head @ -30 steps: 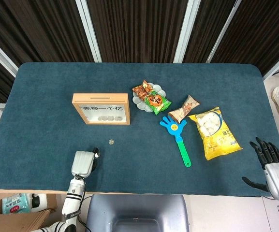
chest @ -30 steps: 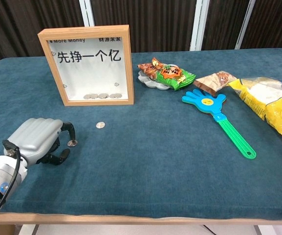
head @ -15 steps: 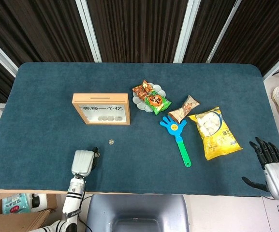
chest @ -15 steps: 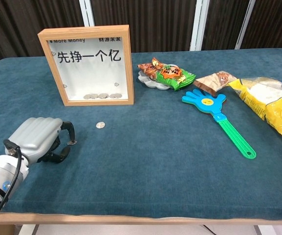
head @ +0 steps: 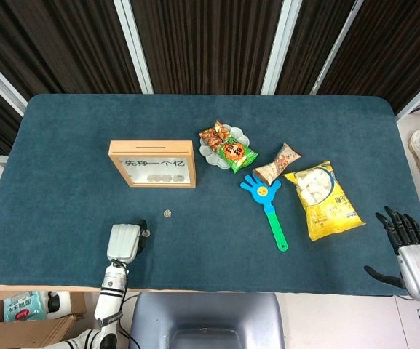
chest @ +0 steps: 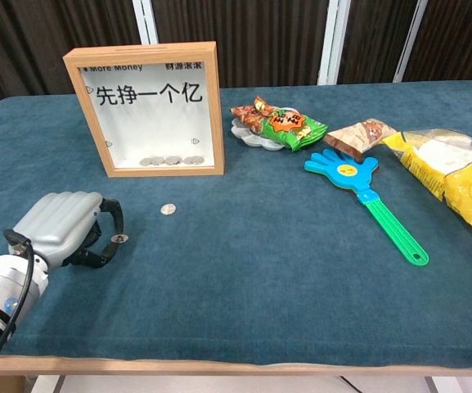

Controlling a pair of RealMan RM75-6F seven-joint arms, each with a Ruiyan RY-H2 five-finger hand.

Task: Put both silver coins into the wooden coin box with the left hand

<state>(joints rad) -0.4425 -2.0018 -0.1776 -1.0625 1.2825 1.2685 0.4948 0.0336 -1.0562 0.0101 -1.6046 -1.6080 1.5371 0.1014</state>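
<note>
The wooden coin box [head: 152, 163] [chest: 144, 109] stands upright at the table's left-middle, with several coins lying behind its glass front. One silver coin [head: 167, 214] [chest: 168, 210] lies flat on the blue cloth in front of the box. My left hand [head: 124, 242] [chest: 60, 229] rests near the front edge with its fingers curled, pinching a second silver coin [chest: 119, 238] between thumb and fingertip, low over the cloth. My right hand [head: 406, 247] hovers at the table's front right corner with fingers spread, holding nothing; only the head view shows it.
A plate with snack packets [head: 226, 148] [chest: 272, 124], a brown packet [head: 276, 163], a blue-green hand clapper [head: 268, 207] [chest: 366, 192] and a yellow bag [head: 322, 198] [chest: 452, 176] lie right of the box. Bare cloth lies between my left hand and the box.
My left hand has barely moved, and the pinched coin is still close to the cloth. The loose coin and my right hand have not moved.
</note>
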